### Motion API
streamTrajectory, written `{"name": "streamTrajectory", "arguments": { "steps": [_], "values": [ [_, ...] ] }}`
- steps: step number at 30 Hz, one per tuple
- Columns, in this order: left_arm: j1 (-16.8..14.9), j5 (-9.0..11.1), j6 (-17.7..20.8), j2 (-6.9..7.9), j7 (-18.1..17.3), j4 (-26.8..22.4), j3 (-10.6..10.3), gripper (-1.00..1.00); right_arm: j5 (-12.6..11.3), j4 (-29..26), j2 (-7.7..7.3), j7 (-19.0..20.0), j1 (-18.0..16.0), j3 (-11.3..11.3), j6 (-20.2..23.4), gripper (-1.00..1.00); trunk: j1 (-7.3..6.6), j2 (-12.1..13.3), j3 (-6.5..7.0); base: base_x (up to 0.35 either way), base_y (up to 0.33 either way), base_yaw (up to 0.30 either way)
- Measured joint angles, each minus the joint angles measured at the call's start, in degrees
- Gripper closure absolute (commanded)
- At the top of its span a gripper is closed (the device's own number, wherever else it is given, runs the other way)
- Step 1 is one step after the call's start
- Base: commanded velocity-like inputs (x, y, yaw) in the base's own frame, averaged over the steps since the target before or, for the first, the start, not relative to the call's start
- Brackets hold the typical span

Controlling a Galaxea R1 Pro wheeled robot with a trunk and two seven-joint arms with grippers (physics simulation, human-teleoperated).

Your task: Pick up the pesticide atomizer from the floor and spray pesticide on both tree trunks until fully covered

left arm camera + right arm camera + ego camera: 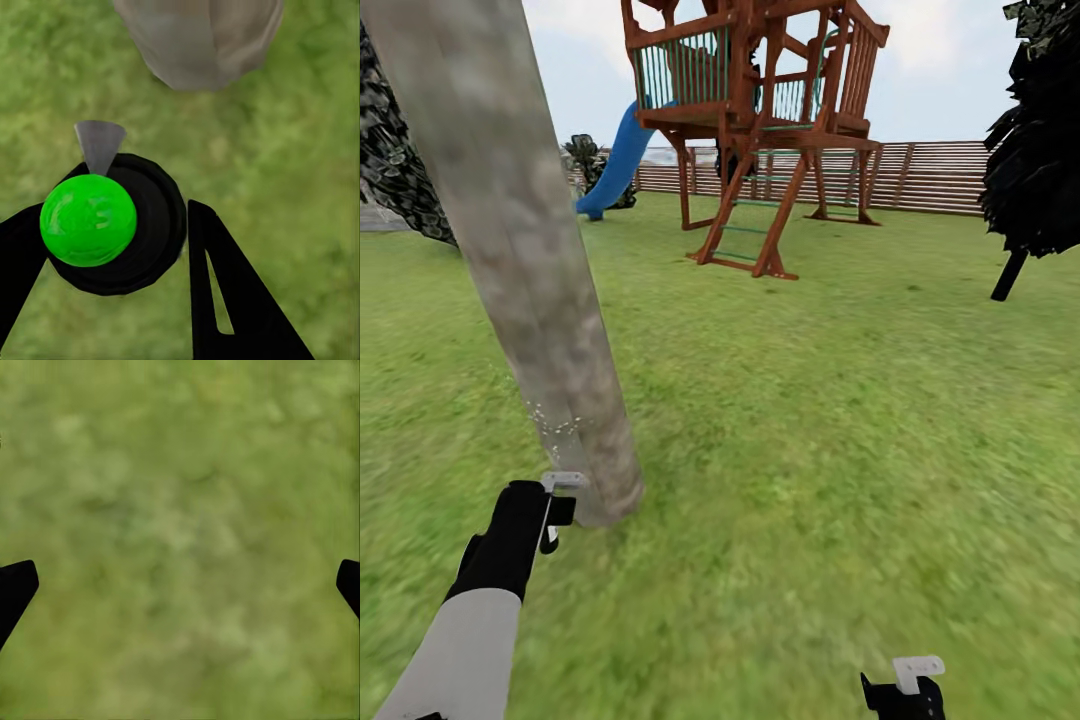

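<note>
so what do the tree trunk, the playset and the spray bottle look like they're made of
Tree trunk: rough matte bark, by its mottled grey-beige surface. Playset: reddish-brown stained wood, by its beams and slats; its blue slide looks like smooth plastic. Spray bottle: probably plastic, with a dark body, glossy green spot and pale grey nozzle, held in the left gripper.

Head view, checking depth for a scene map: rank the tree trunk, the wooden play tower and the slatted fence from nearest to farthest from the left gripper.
1. Tree trunk: just ahead of the left gripper, base beside it.
2. Play tower: mid-lawn, ahead and to the right.
3. Fence: along the far edge, behind the tower.
</note>
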Motion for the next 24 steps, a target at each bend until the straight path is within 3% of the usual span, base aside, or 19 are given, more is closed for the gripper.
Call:
{"name": "streamTrajectory", "arguments": {
  "steps": [10,14,18,24],
  "values": [
    [1.73,0.01,-0.09,0.23,-0.01,0.27,0.09,1.0,0.08,0.09,0.07,0.0,0.0,0.0,0.01,-1.0,0.02,0.0,0.0,0.023,-0.252,0.267],
    [2.84,0.17,-2.26,0.33,-0.01,1.29,0.11,1.0,0.1,0.06,0.0,0.0,0.01,0.0,-0.02,-1.0,0.02,0.0,0.0,0.097,-0.066,0.036],
    [3.18,0.17,-3.01,0.26,-0.09,1.48,2.27,1.0,0.1,0.0,0.0,0.0,0.0,-0.01,-0.06,-1.0,0.03,0.0,0.0,0.006,-0.004,0.176],
    [3.2,0.34,-3.07,-0.02,-0.1,1.51,2.37,1.0,0.09,0.08,0.08,0.0,0.0,0.0,-0.07,-1.0,0.01,0.0,0.0,0.083,-0.085,0.23]
  ]
}}
